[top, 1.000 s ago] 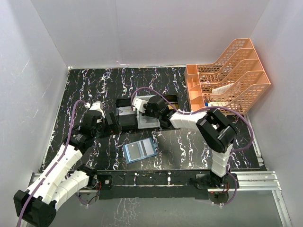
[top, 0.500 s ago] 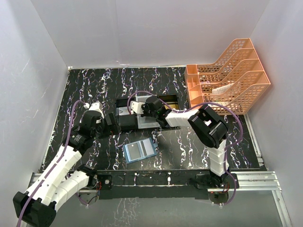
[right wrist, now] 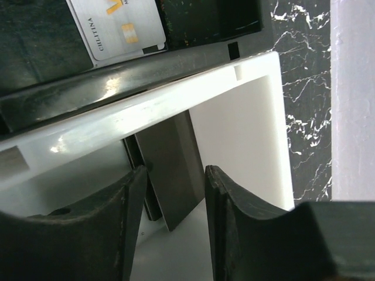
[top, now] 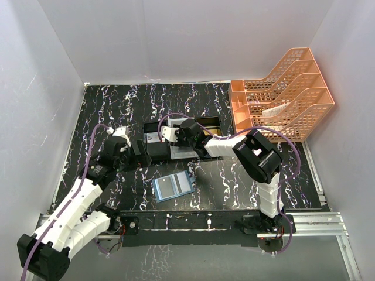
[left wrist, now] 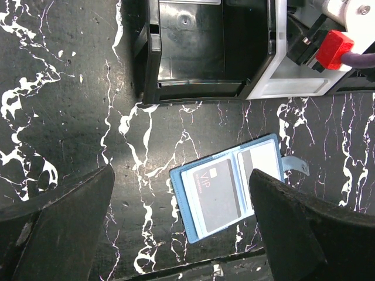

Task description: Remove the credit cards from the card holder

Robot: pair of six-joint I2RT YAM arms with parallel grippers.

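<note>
Card holder (top: 173, 186) is lying open and flat on the tabletop (top: 117, 105), pockets up, right in the middle near the front edge. From my left wrist camera I can see two cards in it. A dark grey VIP card (left wrist: 215, 194) sits in one pocket and a pale card (left wrist: 262, 165) in the other. The snap tab (left wrist: 295, 165) pokes out at roughly 3 o'clock in that view.

Go to 12 o'clock from the holder in the top view and there's the black-and-white tray (top: 157, 153), near it but not touching. My right hand (top: 170, 133) is over the tray's white compartment. In the right wrist view its fingers (right wrist: 132, 199) are parted, and a dark card (right wrist: 176, 140) stands tilted in the white compartment (right wrist: 246, 134), right below the gap. Can't tell whether either finger touches it. A silver card (right wrist: 117, 26) lies flat in the black compartment next door.

My left hand (top: 136, 153) is at about 10 o'clock from the holder, just beside the tray's left end. It's spread wide with nothing in it, hovering over the tabletop.

Way off at 2 o'clock there's an orange file rack (top: 281, 93) in the far right corner.
</note>
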